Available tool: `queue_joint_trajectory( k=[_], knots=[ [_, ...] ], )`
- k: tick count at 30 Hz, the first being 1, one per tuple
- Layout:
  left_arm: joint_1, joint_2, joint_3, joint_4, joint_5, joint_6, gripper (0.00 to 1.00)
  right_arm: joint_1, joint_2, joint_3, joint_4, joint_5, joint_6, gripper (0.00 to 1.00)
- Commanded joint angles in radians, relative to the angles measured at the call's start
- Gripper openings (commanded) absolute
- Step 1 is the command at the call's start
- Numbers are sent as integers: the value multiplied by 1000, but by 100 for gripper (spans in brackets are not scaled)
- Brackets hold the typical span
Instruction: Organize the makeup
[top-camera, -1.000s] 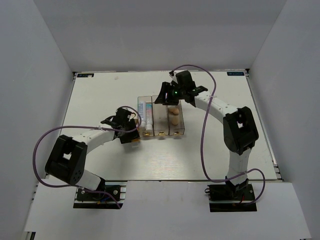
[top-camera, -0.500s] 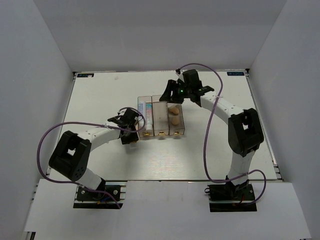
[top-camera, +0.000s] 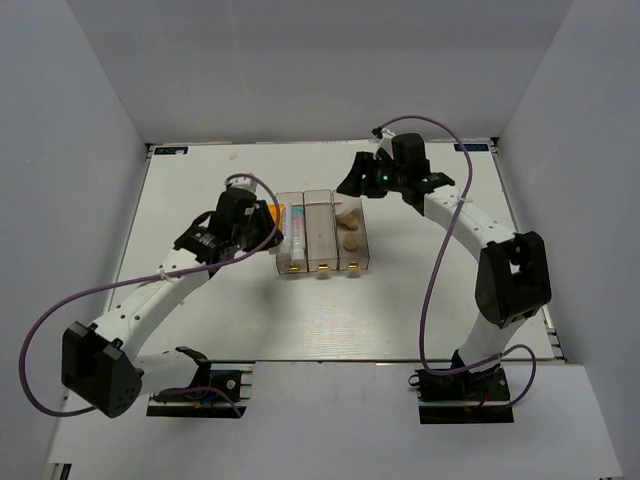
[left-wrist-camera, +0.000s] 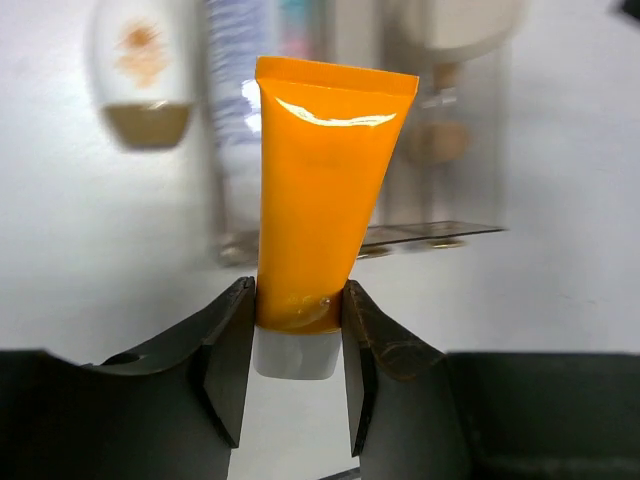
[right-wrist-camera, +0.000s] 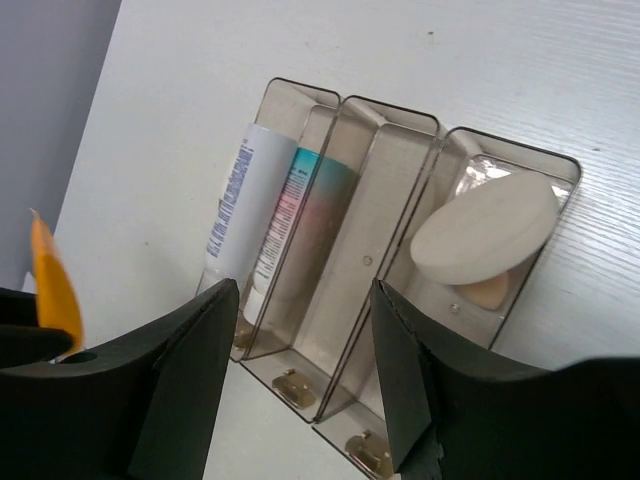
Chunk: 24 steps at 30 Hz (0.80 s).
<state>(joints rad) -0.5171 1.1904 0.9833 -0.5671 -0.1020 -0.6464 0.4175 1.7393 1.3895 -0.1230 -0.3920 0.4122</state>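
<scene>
1. One clear box (top-camera: 320, 235) with three compartments, set on the surface (top-camera: 200, 180) between the two arms.
2. Three tubes in all. Two side by side in the left compartment: a white tube (right-wrist-camera: 240, 195) with blue print and a gradient tube (right-wrist-camera: 300, 215).
3. Third, an orange tube (left-wrist-camera: 325, 190) with a white cap (left-wrist-camera: 295, 355), held up just beside the box's left side.
4. One round cream puff (right-wrist-camera: 485, 235) in the right compartment, tilted over one peach sponge (right-wrist-camera: 487, 292); cannot tell whether more sponges sit beneath.
5. One blurred white shape (left-wrist-camera: 140, 80) with an orange mark, left of the box in the left wrist view; cannot tell what.
6. Left gripper (left-wrist-camera: 297, 325): jaws drawn in tight, pinching the orange tube just above its cap, one finger on each side, crimped end pointing away from the wrist.
7. Right gripper (right-wrist-camera: 303, 290): jaws part open, gripping nothing and touching nothing, hovering over the far end of the box.
</scene>
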Motion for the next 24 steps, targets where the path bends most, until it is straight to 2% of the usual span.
queue_joint_trajectory(
  k=[1,5,10,12,13,15,16,20,24],
  knots=[
    [-3,101,90,126,186,54,15,-20,-52,-30,36,22,-61,61],
    [-3,237,158,239,248,39,16,-45,-73,-55,40,27,-61,61],
    [-12,385,267,253,243,19,22,-65,-107,-84,46,31,-69,61],
    [-12,431,284,250,236,17,30,-78,-121,-98,48,31,-69,61],
    [-12,443,297,248,242,17,40,-83,-126,-104,51,30,-69,62],
    [-21,477,311,248,249,19,45,-88,-129,-116,52,27,-66,62],
    [-21,489,327,248,257,19,52,-95,-130,-119,54,24,-64,62],
    [-31,543,362,233,262,21,62,-103,-133,-127,54,19,-61,62],
    [-40,546,379,230,257,21,66,-106,-130,-127,56,16,-64,62]
  ],
)
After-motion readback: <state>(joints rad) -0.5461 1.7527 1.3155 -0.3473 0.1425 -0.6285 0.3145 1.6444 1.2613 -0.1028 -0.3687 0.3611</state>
